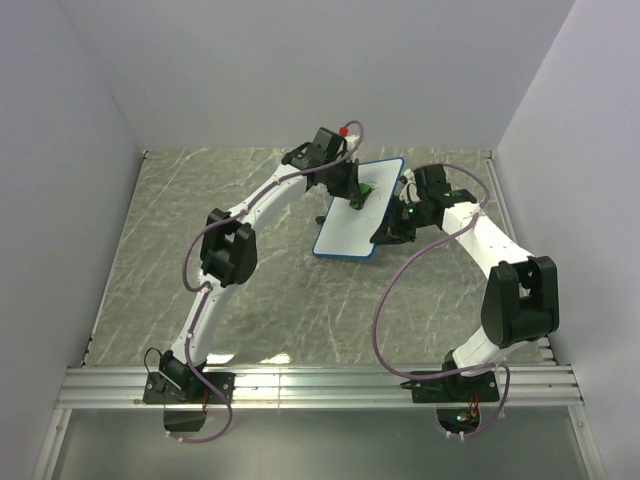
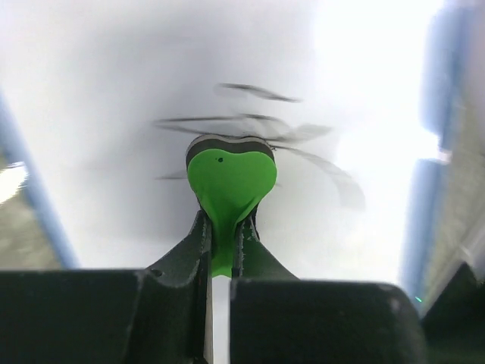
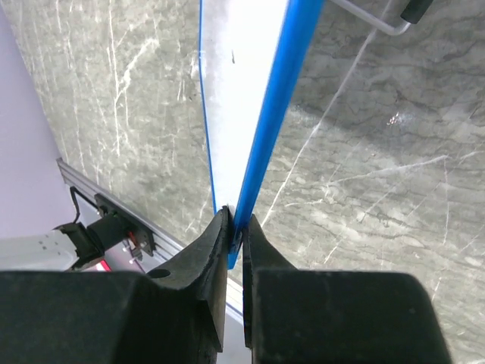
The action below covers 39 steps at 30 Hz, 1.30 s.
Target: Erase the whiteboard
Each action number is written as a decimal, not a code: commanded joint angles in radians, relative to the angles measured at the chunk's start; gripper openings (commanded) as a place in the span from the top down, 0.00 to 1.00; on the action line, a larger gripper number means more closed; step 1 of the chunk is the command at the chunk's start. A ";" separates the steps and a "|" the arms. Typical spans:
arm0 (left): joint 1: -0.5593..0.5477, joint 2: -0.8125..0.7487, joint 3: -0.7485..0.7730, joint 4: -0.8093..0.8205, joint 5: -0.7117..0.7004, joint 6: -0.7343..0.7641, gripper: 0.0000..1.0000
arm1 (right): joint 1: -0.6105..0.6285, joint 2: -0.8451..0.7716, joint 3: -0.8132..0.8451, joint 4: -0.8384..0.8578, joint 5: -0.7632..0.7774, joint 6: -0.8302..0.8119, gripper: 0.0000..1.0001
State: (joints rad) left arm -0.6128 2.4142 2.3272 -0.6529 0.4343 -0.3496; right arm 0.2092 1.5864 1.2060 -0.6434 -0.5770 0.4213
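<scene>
Desk (image 1: 200, 250): grey, marbled.
One whiteboard (image 1: 350, 228), far centre-right of desk. Long axis diagonal, near-left to far-right.
My right fingers (image 3: 216, 244): almost together, pinching blue frame (image 3: 276, 98) on board's right long edge. Board seen edge-on from that wrist.
My left fingers (image 2: 189, 254): clamped on one green-and-black eraser (image 2: 229, 178), black face against board.
Scribbles (image 2: 250, 125): several dark strokes beside eraser, blurred.

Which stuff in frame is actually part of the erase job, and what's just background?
In the job: whiteboard, dark scribbles on it, green eraser pinched in left hand, right hand clamped on the board's edge.

Just there: marble table, aluminium rail at near edge.
</scene>
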 commanded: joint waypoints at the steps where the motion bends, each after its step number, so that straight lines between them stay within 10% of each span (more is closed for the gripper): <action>1: 0.015 0.112 -0.037 -0.050 -0.152 0.031 1.00 | 0.064 -0.019 0.010 0.030 -0.078 -0.081 1.00; 30: -0.083 -0.164 -0.012 -0.014 0.044 0.196 1.00 | 0.160 -0.055 0.003 -0.036 -0.003 -0.179 1.00; 39: -0.073 -0.081 -0.011 -0.057 -0.229 0.133 1.00 | 0.160 -0.097 -0.011 -0.045 -0.001 -0.181 1.00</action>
State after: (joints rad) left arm -0.7105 2.2875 2.3211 -0.6781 0.2939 -0.1883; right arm 0.3504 1.5486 1.2026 -0.7189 -0.5621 0.3195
